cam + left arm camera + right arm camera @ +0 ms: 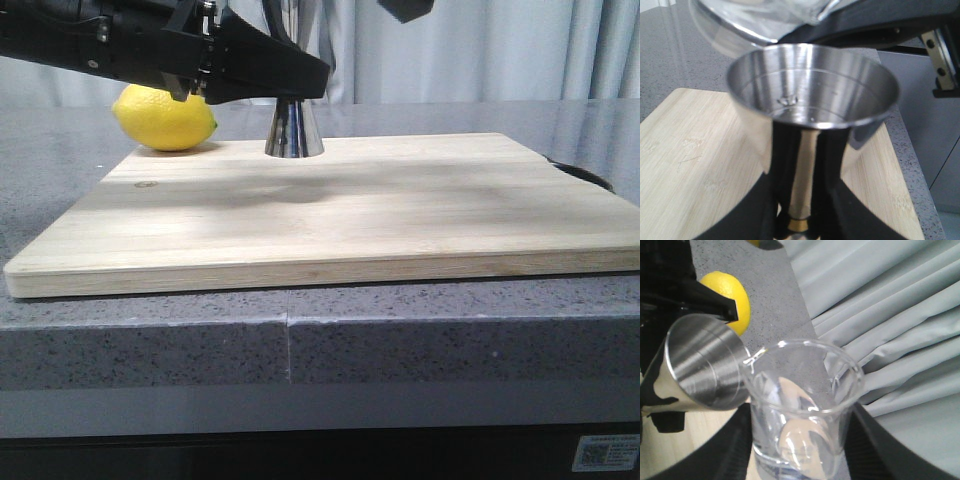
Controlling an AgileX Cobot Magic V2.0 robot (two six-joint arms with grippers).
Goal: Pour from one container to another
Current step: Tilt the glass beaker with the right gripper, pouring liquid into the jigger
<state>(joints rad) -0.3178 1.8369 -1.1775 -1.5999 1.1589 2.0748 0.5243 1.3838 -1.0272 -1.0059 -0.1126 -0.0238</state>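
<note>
Board (330, 215) takes any spill first. Jigger (812, 87) stands just left of its centre beside the lemon (165, 118), left gripper (802, 212) clamped round its waist. Beaker (802, 405), pinched in the right gripper (795, 440), hangs tilted over the rim; lips look misaligned, so liquid could run outside.

Hardly any writing shows here. There is a small white sticker (606, 453) low on the dark front panel under the counter, carrying what looks like a QR-style square and a few lines of tiny blue print, all too small to read. The beaker (802, 410) shows no legible measuring marks from the right wrist view, only glare on the glass. The jigger (812, 85) has faint rings inside its cup, but no numbers can be made out.
</note>
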